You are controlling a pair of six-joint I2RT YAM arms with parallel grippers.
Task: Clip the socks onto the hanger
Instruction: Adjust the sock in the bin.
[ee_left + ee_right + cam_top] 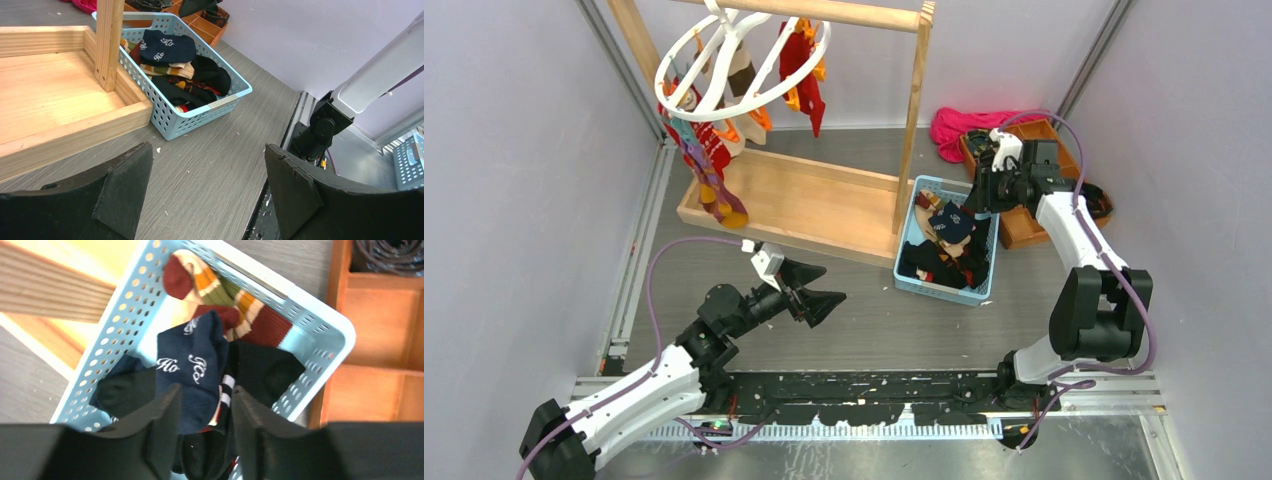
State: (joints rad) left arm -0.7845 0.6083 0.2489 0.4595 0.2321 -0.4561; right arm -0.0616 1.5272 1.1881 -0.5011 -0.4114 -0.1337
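Observation:
A light blue basket (909, 278) (235, 95) (325, 325) holds several socks, a navy one with white lettering (952, 222) (167, 46) (192, 365) on top. My right gripper (981, 197) (206, 412) hovers over the basket's far side, open, its jaws still short of the navy sock with nothing pinched. My left gripper (819, 290) (207, 195) stands wide open over bare table left of the basket. A white round clip hanger (724, 70) hangs from the wooden rack's top bar (824, 12), several coloured socks (709, 150) clipped on it.
The wooden rack's tray base (794, 205) (45, 90) lies left of the basket, its post (911, 120) (109, 40) close to the basket. An orange wooden box (1024, 225) (380, 340) and a pink cloth (959, 125) sit at the back right. Walls close in on both sides.

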